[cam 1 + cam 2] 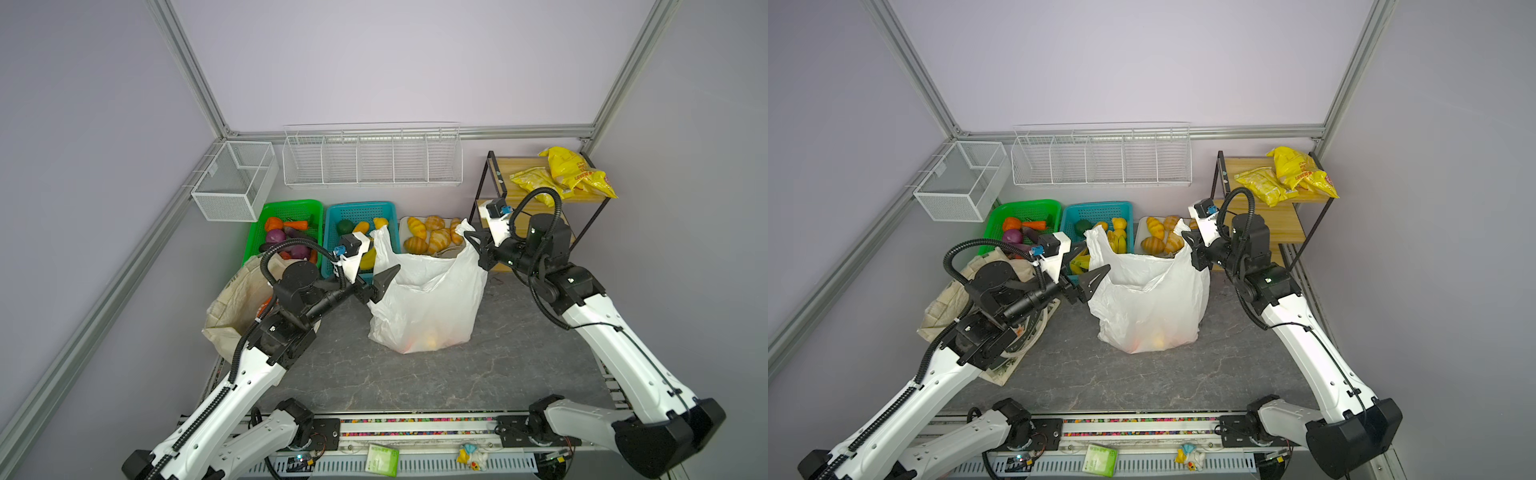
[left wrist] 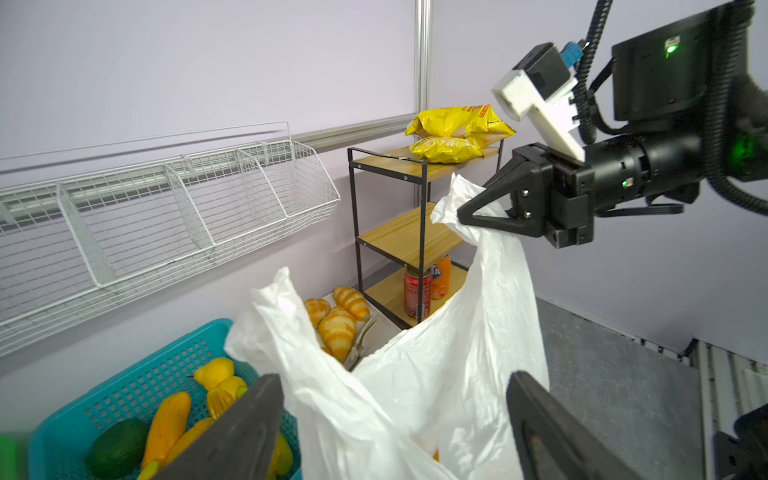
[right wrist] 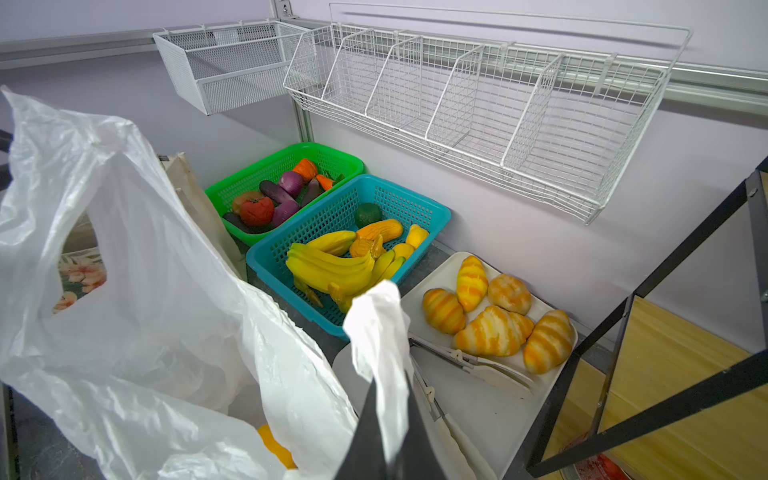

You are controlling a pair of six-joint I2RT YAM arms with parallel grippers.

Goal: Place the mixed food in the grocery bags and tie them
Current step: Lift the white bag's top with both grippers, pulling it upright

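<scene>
My right claw (image 1: 469,237) is closed on the right handle (image 1: 464,226) of the bag (image 1: 428,299) and holds it raised at centre right of both top views. My left claw (image 2: 395,432) is open. Its jaws stand wide on either side of the bag's left wall with no film pinched, and the left handle (image 1: 381,239) stands free above them. The bag sits at the centre of the table (image 1: 415,382), with fruit (image 1: 430,341) showing through its base. The tote (image 1: 237,299) lies at centre left, under my left arm. Hazards, as I judge them:

1. The free handle is thin film and may slump into the mouth, leaving nothing to tie.
2. Closing the left claw where it stands would probably catch the bag wall rather than the handle.
3. The whole lift rests on one pinch, so a sharp pull could slip or tear the film.
4. Pulling to one side could tip the bag and spill the fruit.
5. The basket (image 1: 357,204) sits just behind my left claw, and a wide reach for the handle could strike it.
</scene>
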